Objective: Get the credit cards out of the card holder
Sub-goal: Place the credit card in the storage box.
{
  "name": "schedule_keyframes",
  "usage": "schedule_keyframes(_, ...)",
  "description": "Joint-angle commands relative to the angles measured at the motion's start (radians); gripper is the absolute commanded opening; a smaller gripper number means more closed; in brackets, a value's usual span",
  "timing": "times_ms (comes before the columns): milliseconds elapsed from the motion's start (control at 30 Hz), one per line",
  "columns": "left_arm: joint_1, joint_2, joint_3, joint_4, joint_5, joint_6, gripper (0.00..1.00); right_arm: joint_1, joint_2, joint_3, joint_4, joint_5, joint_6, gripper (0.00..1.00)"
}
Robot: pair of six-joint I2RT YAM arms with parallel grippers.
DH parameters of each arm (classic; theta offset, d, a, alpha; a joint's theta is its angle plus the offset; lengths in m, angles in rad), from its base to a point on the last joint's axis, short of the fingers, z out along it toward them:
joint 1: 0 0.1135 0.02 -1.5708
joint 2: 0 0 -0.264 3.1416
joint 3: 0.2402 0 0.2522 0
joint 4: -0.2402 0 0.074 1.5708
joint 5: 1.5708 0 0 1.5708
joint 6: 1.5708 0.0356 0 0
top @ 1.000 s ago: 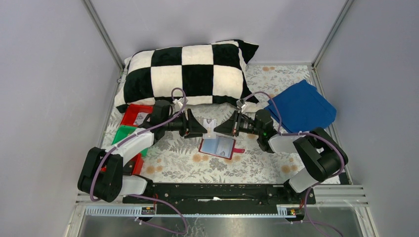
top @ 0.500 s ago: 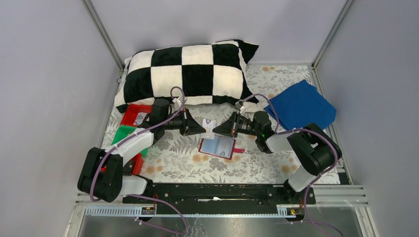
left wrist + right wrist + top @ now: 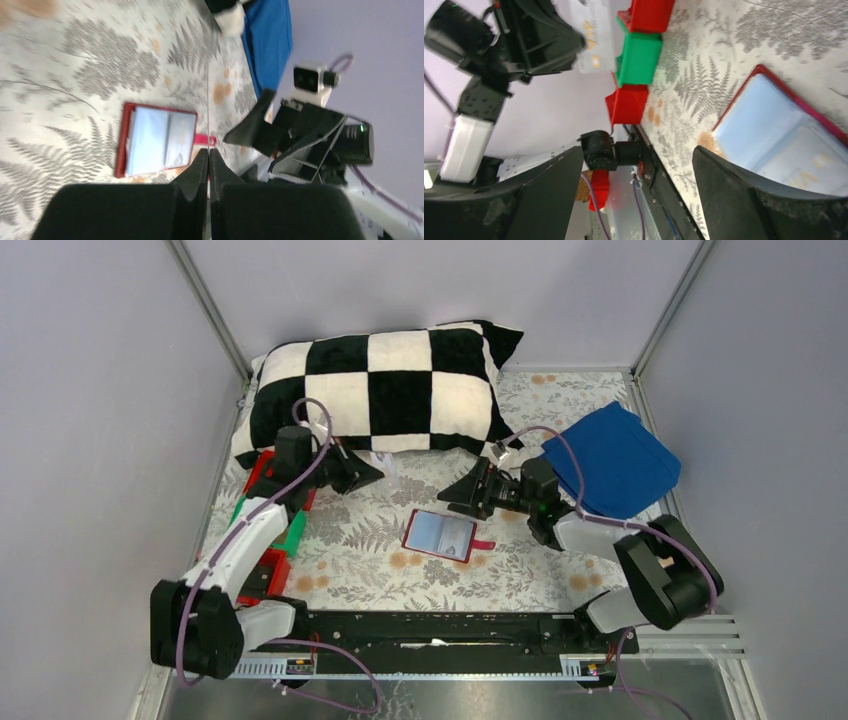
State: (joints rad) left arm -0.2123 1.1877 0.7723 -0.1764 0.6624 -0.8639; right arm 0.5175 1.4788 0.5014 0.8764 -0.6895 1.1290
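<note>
The red card holder [image 3: 440, 533] lies open on the floral cloth, pale blue sleeves up, strap tab pointing right. It also shows in the left wrist view [image 3: 155, 142] and in the right wrist view [image 3: 774, 135]. My left gripper [image 3: 372, 468] is raised near the pillow, shut on a pale credit card [image 3: 386, 460]. That card is edge-on between its tips [image 3: 208, 152] as a thin line [image 3: 208, 100], and face-on in the right wrist view [image 3: 594, 35]. My right gripper [image 3: 452, 502] hangs just behind the holder, wide open and holding nothing [image 3: 639, 150].
A checkered pillow [image 3: 380, 390] lies along the back and a folded blue cloth [image 3: 610, 460] at the right. Red [image 3: 262, 472], green [image 3: 292, 532] and red [image 3: 272, 570] trays line the left side under the left arm.
The left gripper shut on the card and the right gripper let go. The left arm carried the card back and to the left; the right gripper drew slightly to the right.
</note>
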Motion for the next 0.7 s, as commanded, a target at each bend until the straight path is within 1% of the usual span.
schedule_keyframes(0, 0.037, -0.123, 0.064, -0.113, -0.342, -0.027, 0.0, -0.015, -0.113, 0.067, -0.343, 0.135, -0.22, 0.88)
schedule_keyframes(100, 0.039, -0.214, 0.043, -0.143, -0.618, -0.185, 0.0, -0.015, -0.127, 0.094, -0.422, 0.169, -0.267, 0.89)
schedule_keyframes(200, 0.045, -0.271, 0.034, -0.213, -0.877, -0.243, 0.0, -0.014, -0.12, 0.1, -0.419, 0.162, -0.262, 0.89)
schedule_keyframes(267, 0.061, -0.259, 0.057, -0.287, -0.984, -0.256, 0.0, -0.016, -0.117, 0.095, -0.405, 0.159, -0.25, 0.89)
schedule_keyframes(467, 0.18, -0.104, 0.154, -0.413, -0.984, -0.257, 0.0, -0.016, -0.112, 0.094, -0.409, 0.143, -0.25, 0.9)
schedule_keyframes(567, 0.262, -0.088, 0.149, -0.372, -0.953, -0.241, 0.0, -0.016, -0.122, 0.087, -0.416, 0.142, -0.254, 0.9)
schedule_keyframes(667, 0.327, -0.072, 0.112, -0.297, -0.878, -0.227, 0.0, -0.015, -0.115, 0.083, -0.413, 0.135, -0.252, 0.9)
